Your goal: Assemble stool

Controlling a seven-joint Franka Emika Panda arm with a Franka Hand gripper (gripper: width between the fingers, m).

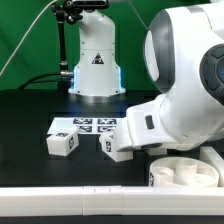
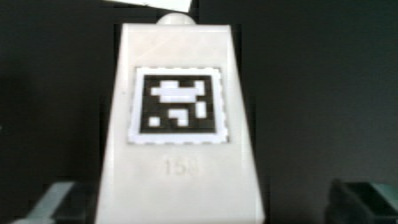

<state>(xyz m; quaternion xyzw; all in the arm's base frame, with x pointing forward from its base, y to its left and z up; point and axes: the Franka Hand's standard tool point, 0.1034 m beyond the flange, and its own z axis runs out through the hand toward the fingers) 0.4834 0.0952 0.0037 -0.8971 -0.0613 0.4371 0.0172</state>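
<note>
Exterior view, from its left to its right: a blocky white leg (image 1: pixel 62 141) with a black-and-white tag lies on the black table (image 1: pixel 30 120), well apart from the pincer's end of the arm. Next to it the marker board (image 1: pixel 88 124) lies flat. A second tagged leg (image 1: pixel 115 147) lies just beside the arm's white hand (image 1: pixel 150 122), which hides the pincer's fingers in this view. Past the hand, at the exterior view's right, sits the round ring-shaped seat (image 1: pixel 185 173). A long white bar (image 1: pixel 60 196) runs along the front.

Wrist view: a tapered white leg (image 2: pixel 178 60) fills the middle, its tag facing the camera, straight ahead of the pincer (image 2: pixel 210 200). The two dark fingertips (image 2: pixel 54 200) stand one on each side of the leg's wide end, with a dark gap left on each side. The pincer is spread wide and grasps nothing. Which of the two legs this is cannot be told for certain.
</note>
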